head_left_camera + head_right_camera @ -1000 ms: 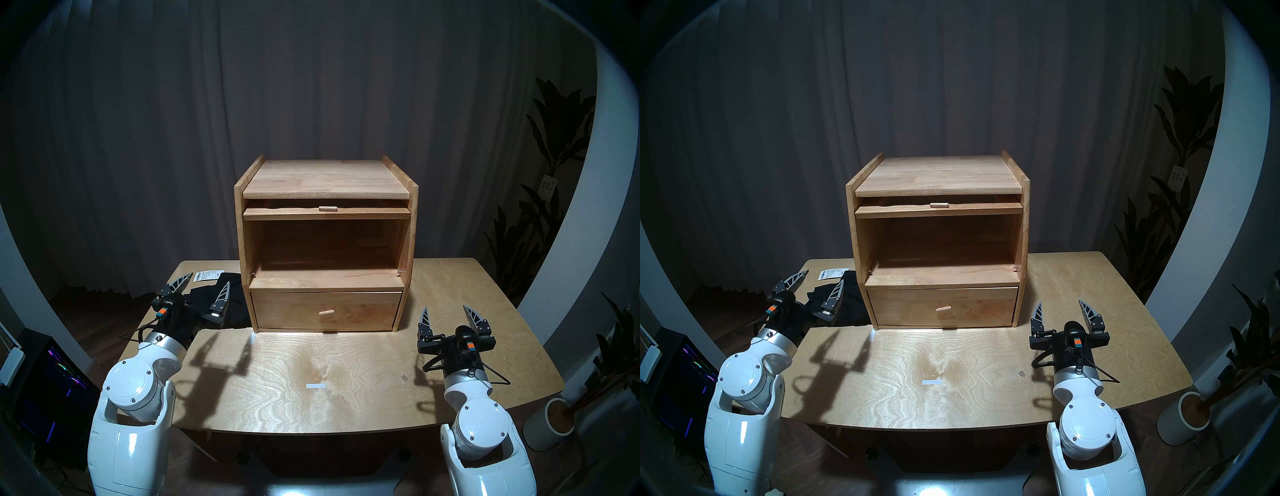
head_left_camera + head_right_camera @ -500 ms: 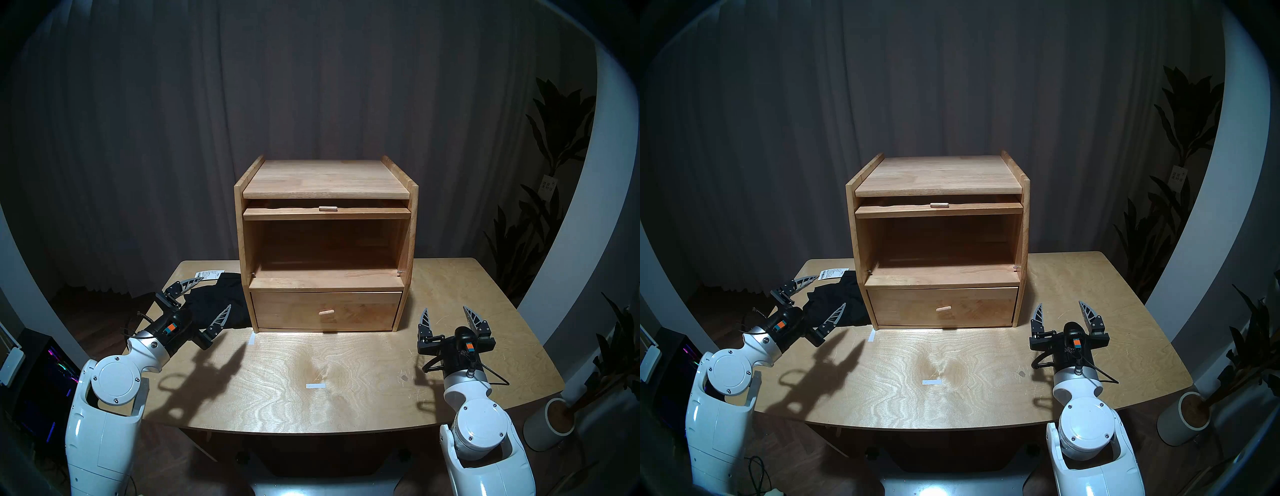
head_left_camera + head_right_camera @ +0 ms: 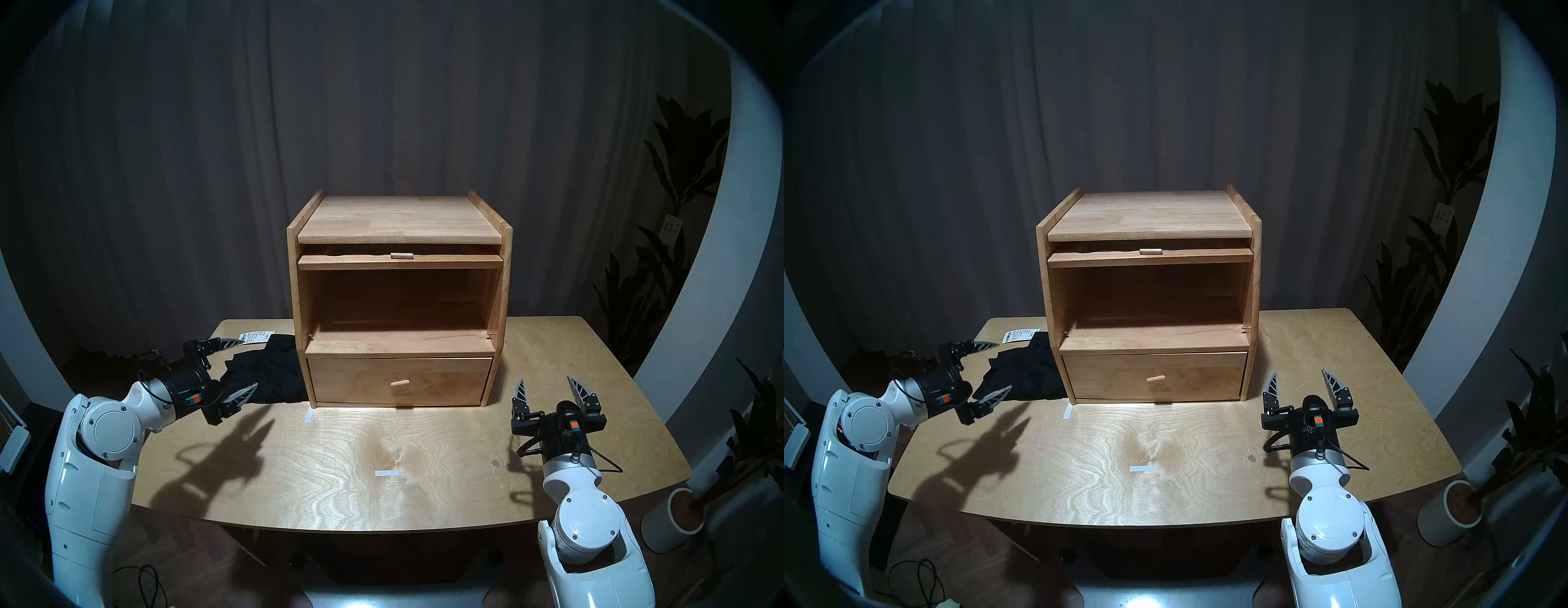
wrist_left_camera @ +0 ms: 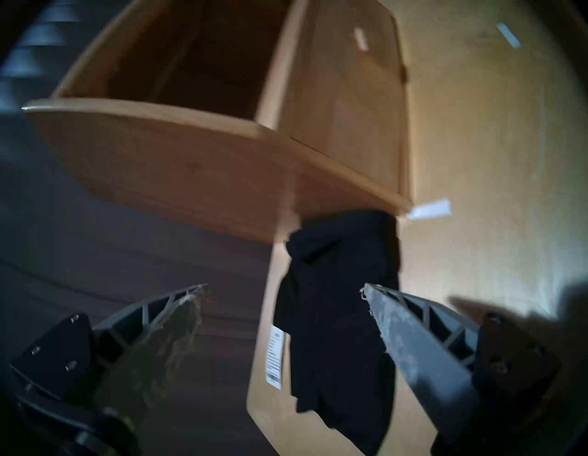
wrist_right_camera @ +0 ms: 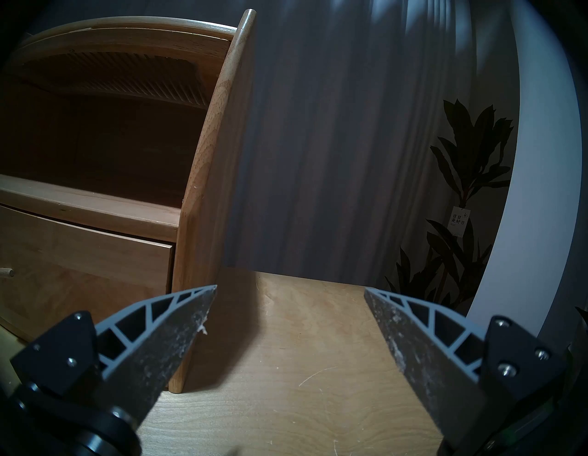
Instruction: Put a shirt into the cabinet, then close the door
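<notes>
The black shirt [image 3: 271, 373] [image 3: 1028, 373] [image 4: 337, 318] lies bundled on the table against the cabinet's left side, with its white tag [image 3: 256, 336] at the back. The wooden cabinet [image 3: 399, 220] [image 3: 1149, 212] [image 5: 203, 191] has an empty upper compartment. The door [image 3: 401, 262] [image 3: 1151, 258] is slid in flat under the top, with its peg handle showing. My left gripper [image 3: 248, 363] [image 3: 1002, 366] [image 4: 283, 286] is open and turned on its side just left of the shirt, holding nothing. My right gripper [image 3: 545, 378] [image 3: 1299, 372] [image 5: 290, 288] is open and empty at the cabinet's front right.
The drawer [image 3: 399, 383] below the compartment is shut. Two white tape marks [image 3: 387, 472] [image 3: 308, 416] lie on the table [image 3: 424, 501]. A potted plant [image 3: 679, 518] stands off the table's right edge, and a lit computer case [image 3: 63, 467] sits on the floor at left.
My left arm swung out to the left and rolled its wrist, so the open gripper now points sideways at the shirt from the left. The right arm has not moved.
</notes>
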`<state>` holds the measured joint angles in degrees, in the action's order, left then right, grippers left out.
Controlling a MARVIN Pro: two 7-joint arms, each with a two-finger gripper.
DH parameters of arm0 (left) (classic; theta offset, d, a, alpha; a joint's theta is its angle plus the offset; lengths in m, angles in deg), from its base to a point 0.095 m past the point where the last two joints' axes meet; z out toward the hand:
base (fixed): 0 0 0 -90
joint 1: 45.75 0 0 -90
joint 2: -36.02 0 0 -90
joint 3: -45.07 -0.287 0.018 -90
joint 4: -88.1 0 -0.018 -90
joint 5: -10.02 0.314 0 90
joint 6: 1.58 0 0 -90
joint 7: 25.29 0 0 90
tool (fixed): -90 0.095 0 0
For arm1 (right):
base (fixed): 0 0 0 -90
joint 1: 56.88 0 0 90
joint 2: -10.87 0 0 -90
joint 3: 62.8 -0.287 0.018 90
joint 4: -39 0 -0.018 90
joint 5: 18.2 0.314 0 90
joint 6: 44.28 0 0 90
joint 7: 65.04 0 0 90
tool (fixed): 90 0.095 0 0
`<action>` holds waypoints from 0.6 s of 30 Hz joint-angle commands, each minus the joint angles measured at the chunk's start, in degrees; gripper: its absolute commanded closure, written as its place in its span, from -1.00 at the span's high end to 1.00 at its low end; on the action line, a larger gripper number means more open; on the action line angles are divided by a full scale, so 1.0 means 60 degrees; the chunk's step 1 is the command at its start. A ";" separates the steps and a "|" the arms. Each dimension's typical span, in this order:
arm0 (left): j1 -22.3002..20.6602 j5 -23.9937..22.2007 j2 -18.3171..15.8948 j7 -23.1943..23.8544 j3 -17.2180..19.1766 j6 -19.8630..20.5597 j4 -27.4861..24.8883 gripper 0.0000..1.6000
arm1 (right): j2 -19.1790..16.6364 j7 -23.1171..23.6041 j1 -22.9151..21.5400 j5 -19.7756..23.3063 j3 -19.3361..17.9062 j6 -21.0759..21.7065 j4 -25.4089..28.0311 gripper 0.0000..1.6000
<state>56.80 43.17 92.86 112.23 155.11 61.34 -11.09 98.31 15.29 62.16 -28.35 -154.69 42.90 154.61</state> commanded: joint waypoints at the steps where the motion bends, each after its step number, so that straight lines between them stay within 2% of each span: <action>1: -0.0439 0.1017 -0.1065 0.1115 -0.0296 -0.0957 0.0791 1.00 | 0.0002 0.0026 -0.0057 0.0031 0.0036 -0.0067 0.0230 1.00; 5: -0.1149 0.1065 -0.1501 0.1850 -0.0891 -0.1195 0.1241 1.00 | 0.0001 0.0028 -0.0044 0.0040 0.0042 -0.0072 0.0261 1.00; 9: -0.1348 0.0826 -0.1740 0.2018 -0.1310 -0.1176 0.1177 1.00 | 0.0000 0.0027 -0.0039 0.0043 0.0045 -0.0071 0.0269 1.00; 11: -0.1514 0.0690 -0.1629 0.1916 -0.1511 -0.1155 0.1075 1.00 | -0.0001 0.0026 -0.0036 0.0046 0.0046 -0.0070 0.0276 1.00; 13: -0.1865 0.0243 -0.1024 0.1528 -0.1720 -0.0818 0.0958 1.00 | -0.0005 0.0025 -0.0034 0.0057 0.0048 -0.0069 0.0280 1.00; 15: -0.2035 -0.0097 -0.0675 0.1513 -0.1863 -0.0542 0.0813 1.00 | -0.0006 0.0022 -0.0036 0.0063 0.0049 -0.0068 0.0276 1.00; 18: -0.2212 -0.0399 -0.0422 0.1479 -0.1993 -0.0314 0.0770 1.00 | -0.0008 0.0023 -0.0035 0.0071 0.0050 -0.0068 0.0278 1.00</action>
<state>48.80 45.34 86.09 122.67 144.59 56.12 -4.38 98.34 15.20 62.13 -28.12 -154.47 42.89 154.79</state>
